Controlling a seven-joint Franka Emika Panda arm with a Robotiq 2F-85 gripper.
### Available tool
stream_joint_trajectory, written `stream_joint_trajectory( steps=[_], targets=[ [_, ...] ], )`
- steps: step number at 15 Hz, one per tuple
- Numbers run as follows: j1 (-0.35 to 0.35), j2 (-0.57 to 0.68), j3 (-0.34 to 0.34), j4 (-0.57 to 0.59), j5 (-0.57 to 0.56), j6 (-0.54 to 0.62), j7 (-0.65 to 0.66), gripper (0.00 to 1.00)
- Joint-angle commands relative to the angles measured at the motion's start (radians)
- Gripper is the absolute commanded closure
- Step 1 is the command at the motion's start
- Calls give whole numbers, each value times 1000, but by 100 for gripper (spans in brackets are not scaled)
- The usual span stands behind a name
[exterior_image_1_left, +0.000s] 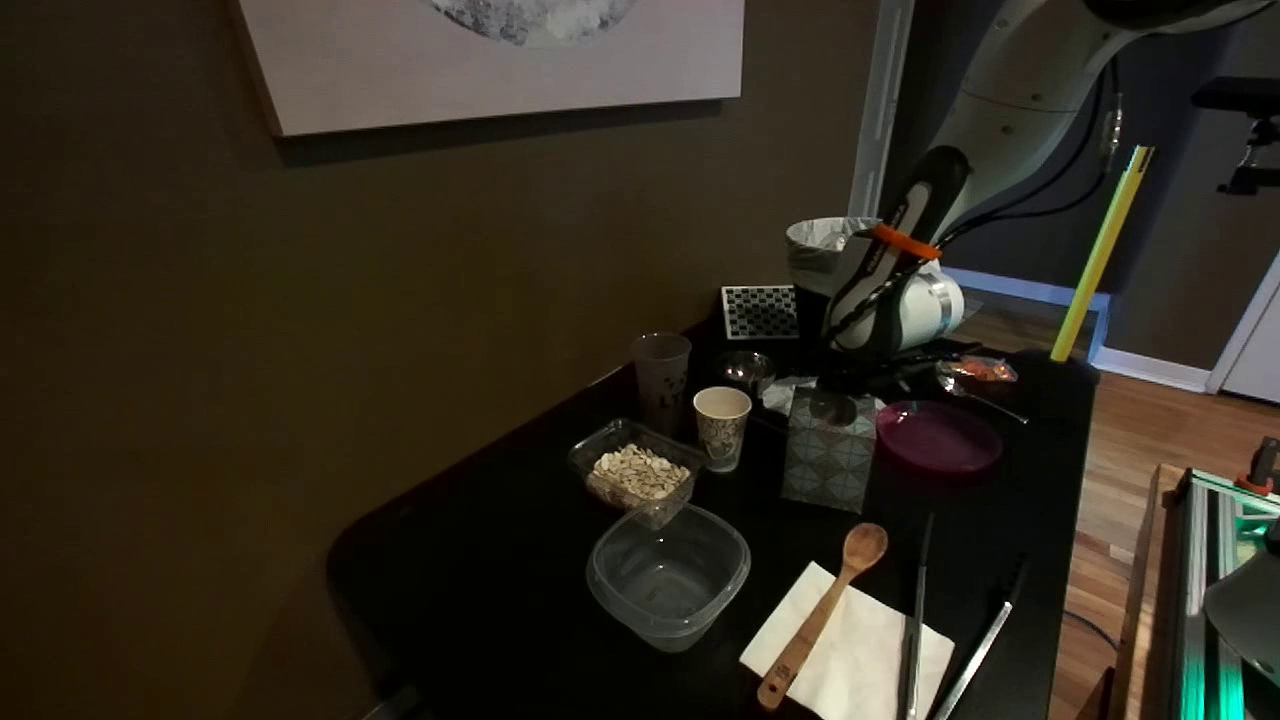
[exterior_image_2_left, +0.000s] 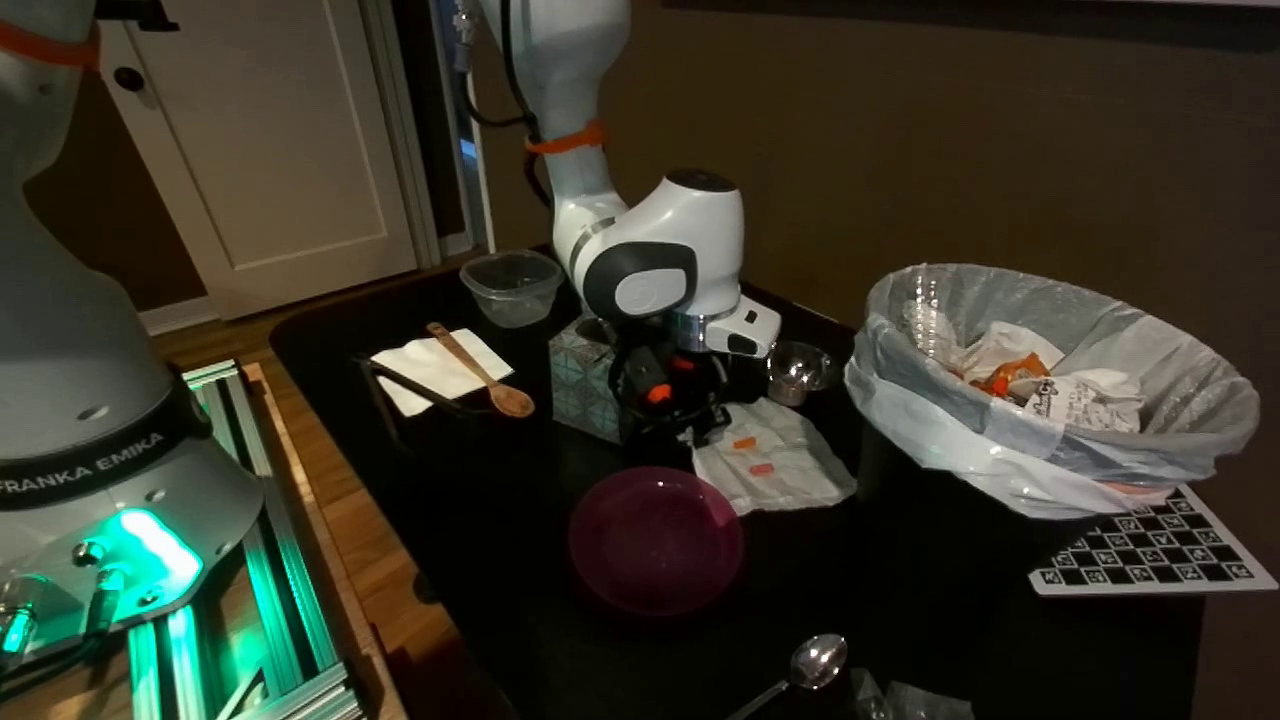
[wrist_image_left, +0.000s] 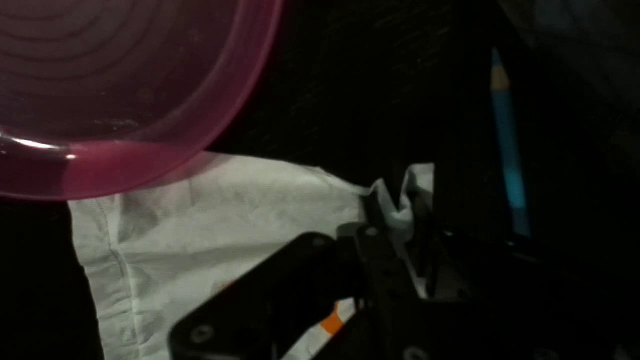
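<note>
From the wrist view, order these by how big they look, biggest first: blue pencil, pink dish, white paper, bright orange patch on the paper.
1. White paper and pink dish: too close to rank; dish cut off by the frame, paper partly covered.
2. Blue pencil
3. Orange patch

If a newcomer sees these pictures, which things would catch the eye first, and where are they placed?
Probably the bright green light on the robot's base, at the left of an exterior view, and the bag-lined trash bin at that view's right. Then, likely, the magenta plate between them on the dark table; in the wrist view, its rim overlaps the creased white paper, whose edge is bunched in the gripper.
</note>
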Motion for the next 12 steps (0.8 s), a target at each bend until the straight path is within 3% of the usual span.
stream_joint_trajectory(
  steps=[1, 2, 5, 12],
  targets=[
    [9, -5, -6, -2, 20, -14, 3, 91],
    [2, -11, 1, -4, 23, -20, 0, 86],
    [-8, -27, 18, -15, 32, -26, -2, 98],
    [-38, -92, 62, -29, 59, -68, -19, 100]
  ],
)
